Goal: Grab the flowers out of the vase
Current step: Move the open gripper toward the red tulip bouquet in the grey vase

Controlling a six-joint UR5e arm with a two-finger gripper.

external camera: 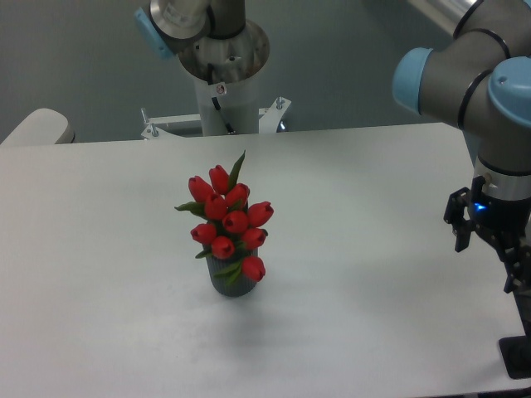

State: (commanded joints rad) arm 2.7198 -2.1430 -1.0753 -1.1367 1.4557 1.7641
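Observation:
A tight bunch of red tulip flowers (227, 220) with green leaves stands upright in the short dark grey vase (230, 282), left of the table's middle. The blooms hide most of the vase, leaving only its lower wall showing. My gripper (518, 352) hangs well above the table's right edge, far to the right of the flowers and touching nothing. Its black fingers (514, 358) are wide open. Nothing shows between them.
The white table (357, 249) carries only the vase. The arm's base column (222, 75) rises behind the far edge, with a metal bracket (166, 124) beside it. A pale rounded object (37, 126) sits at the far left.

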